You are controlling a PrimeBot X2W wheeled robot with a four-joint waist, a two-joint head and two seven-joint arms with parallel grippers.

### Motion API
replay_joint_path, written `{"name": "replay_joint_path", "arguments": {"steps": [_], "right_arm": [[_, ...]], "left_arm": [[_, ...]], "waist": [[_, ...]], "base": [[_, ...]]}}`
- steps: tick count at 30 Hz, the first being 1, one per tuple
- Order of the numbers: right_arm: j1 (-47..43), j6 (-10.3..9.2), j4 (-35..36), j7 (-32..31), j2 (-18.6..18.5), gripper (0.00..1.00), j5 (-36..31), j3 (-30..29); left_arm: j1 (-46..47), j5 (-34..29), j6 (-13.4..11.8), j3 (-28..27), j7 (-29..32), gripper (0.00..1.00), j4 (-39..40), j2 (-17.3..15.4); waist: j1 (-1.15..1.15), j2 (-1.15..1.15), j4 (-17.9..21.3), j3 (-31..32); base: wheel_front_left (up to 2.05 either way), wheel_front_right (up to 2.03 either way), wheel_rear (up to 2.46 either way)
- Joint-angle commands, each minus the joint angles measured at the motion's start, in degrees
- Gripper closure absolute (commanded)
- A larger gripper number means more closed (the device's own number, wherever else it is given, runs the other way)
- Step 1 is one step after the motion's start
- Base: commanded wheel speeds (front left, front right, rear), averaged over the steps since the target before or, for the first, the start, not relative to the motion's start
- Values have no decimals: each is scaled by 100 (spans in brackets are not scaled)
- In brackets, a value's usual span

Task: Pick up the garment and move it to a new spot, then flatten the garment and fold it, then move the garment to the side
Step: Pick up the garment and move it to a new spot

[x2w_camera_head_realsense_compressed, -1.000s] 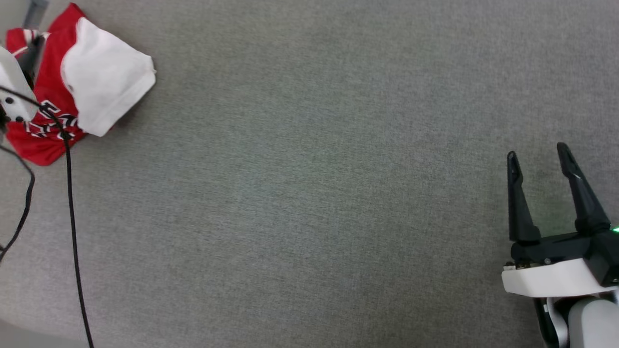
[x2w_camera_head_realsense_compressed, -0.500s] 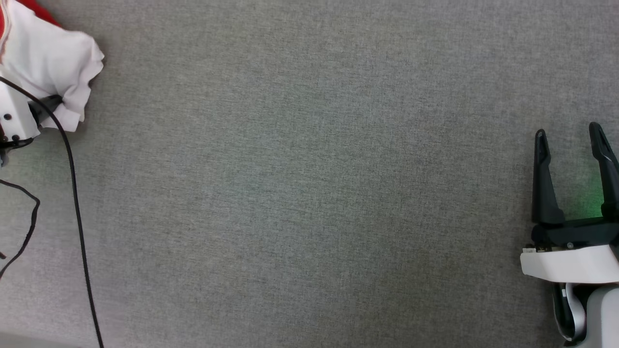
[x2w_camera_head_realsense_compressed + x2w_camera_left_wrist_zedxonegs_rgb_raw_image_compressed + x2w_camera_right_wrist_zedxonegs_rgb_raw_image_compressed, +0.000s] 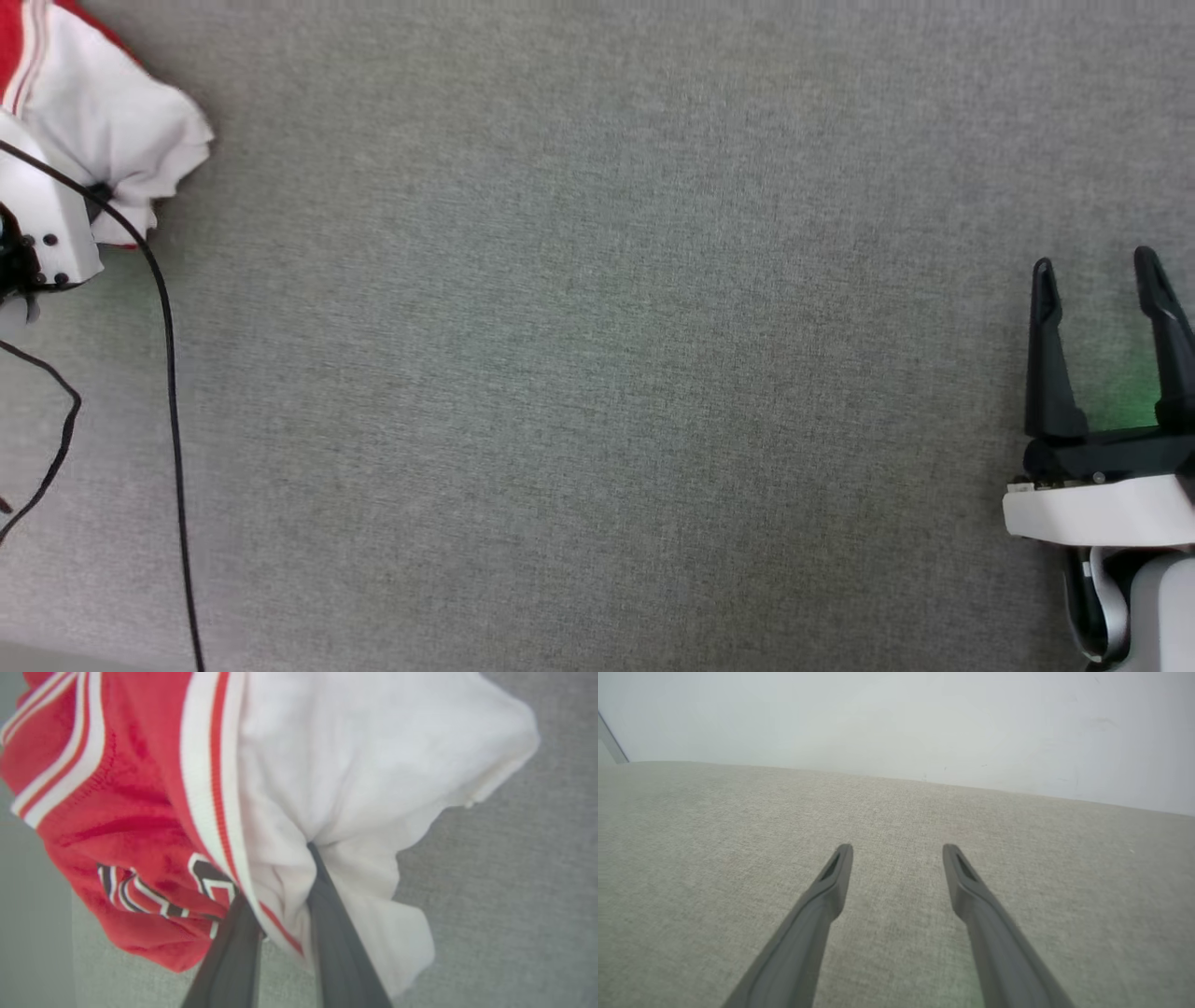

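Note:
The garment (image 3: pixel 103 121) is a bunched red jersey with a white sleeve, lying at the far upper left of the head view on the grey surface. In the left wrist view the garment (image 3: pixel 350 756) shows red-white striped trim and black lettering. My left gripper (image 3: pixel 275 875) is shut on a fold of the white sleeve, and cloth covers its fingertips. Its white wrist housing (image 3: pixel 37 224) sits just below the garment. My right gripper (image 3: pixel 1094 261) stands open at the right edge, away from the garment, and my right gripper (image 3: pixel 897 848) has nothing between its fingers.
A black cable (image 3: pixel 173 373) runs from the left wrist down the left side of the grey fabric-covered surface (image 3: pixel 597 373). A pale wall (image 3: pixel 896 718) rises behind the surface's far edge.
The head camera has shifted, so the garment now sits further into the upper left corner. My left gripper's fingers have closed on the white sleeve. The right gripper stays open.

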State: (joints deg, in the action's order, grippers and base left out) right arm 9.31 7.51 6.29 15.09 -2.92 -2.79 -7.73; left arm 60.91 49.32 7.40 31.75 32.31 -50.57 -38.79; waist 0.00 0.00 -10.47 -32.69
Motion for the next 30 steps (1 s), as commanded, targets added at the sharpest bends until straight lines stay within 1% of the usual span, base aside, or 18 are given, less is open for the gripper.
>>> {"name": "replay_joint_path", "arguments": {"steps": [1,4,7,11,14,18,22,26,30], "right_arm": [[-57,-4,-53,12,8,0,82,35],[-138,-4,-171,12,8,0,229,26],[-210,-4,-282,12,8,0,333,60],[-321,-4,-431,11,7,0,521,70],[-368,-4,-533,12,8,0,627,127],[-392,-4,-594,12,6,0,776,179],[-401,-4,-616,12,8,0,896,204],[-294,-4,-593,11,8,0,986,175],[-148,-4,-533,11,9,0,1103,123]], "left_arm": [[79,8,-1,114,-209,100,126,-68],[146,108,-1,390,-484,100,520,-197],[173,84,-1,829,-668,100,1028,-409],[285,111,-1,1419,-845,100,1814,-516],[393,59,-2,1823,-893,100,2372,-543],[469,-37,-1,2287,-887,100,3075,-335],[520,-157,-1,2691,-904,100,3644,-82],[569,-285,-1,3063,-1042,100,3955,330],[681,-303,-2,3453,-1167,100,4031,800]], "waist": [[0,0,-28,252],[0,0,-73,564],[0,0,-111,865],[0,0,-152,1252],[0,0,-102,1501],[0,0,96,1718],[0,0,435,1802],[0,0,857,1693],[0,0,1283,1446]], "base": [[0,0,0],[0,0,0],[0,0,0],[0,0,0],[0,0,0],[0,0,0],[0,0,0],[0,0,0],[0,0,0]]}}
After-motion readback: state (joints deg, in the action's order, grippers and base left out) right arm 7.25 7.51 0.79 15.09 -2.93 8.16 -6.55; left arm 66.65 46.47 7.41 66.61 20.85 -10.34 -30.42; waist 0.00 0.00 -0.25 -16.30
